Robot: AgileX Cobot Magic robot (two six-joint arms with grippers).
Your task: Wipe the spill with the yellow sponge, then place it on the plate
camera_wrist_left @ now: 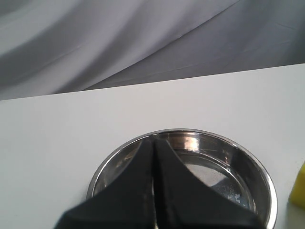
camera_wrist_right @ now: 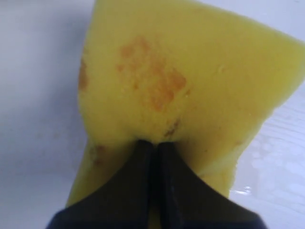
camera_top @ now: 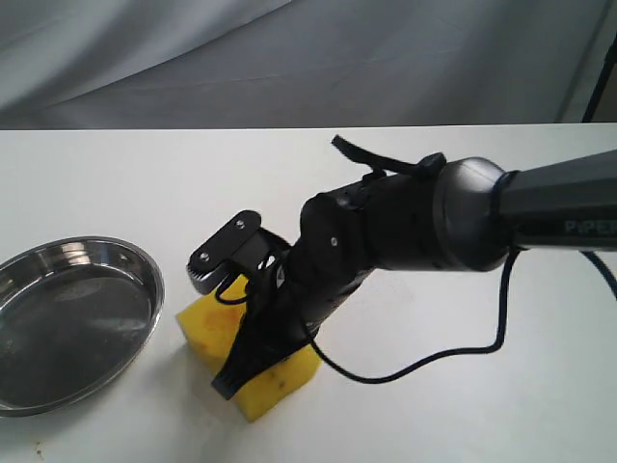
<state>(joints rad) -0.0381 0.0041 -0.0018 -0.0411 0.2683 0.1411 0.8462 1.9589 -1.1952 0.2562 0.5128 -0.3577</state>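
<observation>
**A:** Where is the yellow sponge (camera_top: 275,381)?

**B:** On the white desk (camera_top: 463,415), toward 6 o'clock in the exterior view. The right arm comes in from 3 o'clock and leans down over it.

**A:** And the right claw (camera_wrist_right: 153,145)?

**B:** Narrow, and biting the sponge. Its two dark fingers are nearly together, with the foam puckered in at their tips. There are brownish stains on the yellow face just past them.

**A:** The plate (camera_top: 152,289)?

**B:** At 9 o'clock from the sponge, near it but not touching. It is a shiny steel plate with nothing lying in it.

**A:** What about the left claw (camera_wrist_left: 153,143)?

**B:** Its fingers are pressed flat against each other with nothing between them. It is held up short of the plate, and a sliver of the sponge shows at the picture's edge.

**A:** Any liquid?

**B:** The right wrist view shows a faint wet sheen (camera_wrist_right: 274,157) on the desk beside the sponge. I cannot make out the spill as a drop.
</observation>
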